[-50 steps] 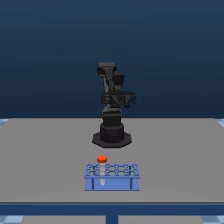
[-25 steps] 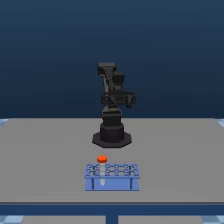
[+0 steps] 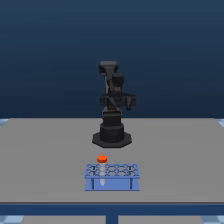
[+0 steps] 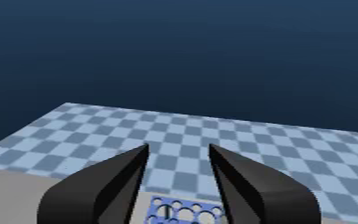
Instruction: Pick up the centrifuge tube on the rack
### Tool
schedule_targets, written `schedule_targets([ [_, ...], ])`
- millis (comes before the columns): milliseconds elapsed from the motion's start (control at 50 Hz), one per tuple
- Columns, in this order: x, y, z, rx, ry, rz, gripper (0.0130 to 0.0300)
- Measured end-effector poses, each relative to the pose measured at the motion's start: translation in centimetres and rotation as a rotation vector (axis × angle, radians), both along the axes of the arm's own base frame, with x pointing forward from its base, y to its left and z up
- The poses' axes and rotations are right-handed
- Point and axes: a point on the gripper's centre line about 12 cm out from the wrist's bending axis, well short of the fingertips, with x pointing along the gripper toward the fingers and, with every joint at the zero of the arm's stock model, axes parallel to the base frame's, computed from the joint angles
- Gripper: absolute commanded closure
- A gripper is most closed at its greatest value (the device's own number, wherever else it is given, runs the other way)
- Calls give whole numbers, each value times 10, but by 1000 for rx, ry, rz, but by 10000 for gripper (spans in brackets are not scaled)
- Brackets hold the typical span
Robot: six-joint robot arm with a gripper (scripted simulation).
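Note:
The blue rack (image 3: 112,178) stands on the grey table in front of the arm's base. The centrifuge tube (image 3: 102,161) sits upright in a hole at the rack's end toward the exterior view's left, its orange-red cap above the grid. My gripper (image 3: 126,102) is held high on the folded arm, well above and behind the rack. In the wrist view the gripper (image 4: 178,148) is open, its two dark fingers (image 4: 113,187) spread with nothing between them. Part of the rack (image 4: 189,212) shows far below between them. I cannot make out the tube's cap there.
The arm's black base (image 3: 112,137) stands mid-table behind the rack. The grey table (image 3: 45,160) ends just in front of the rack. A blue-and-white checkered floor (image 4: 202,130) lies beyond the table.
The arm's elbow has shifted very slightly toward the exterior view's right. The rack and tube have not moved.

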Motion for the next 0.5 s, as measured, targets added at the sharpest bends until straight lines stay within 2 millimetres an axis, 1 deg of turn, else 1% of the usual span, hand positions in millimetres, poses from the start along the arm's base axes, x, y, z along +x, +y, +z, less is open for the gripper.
schedule_targets([
  [260,13,-5,-7,-6,51,-10,130],
  [500,33,-13,-19,-9,130,-29,130],
])
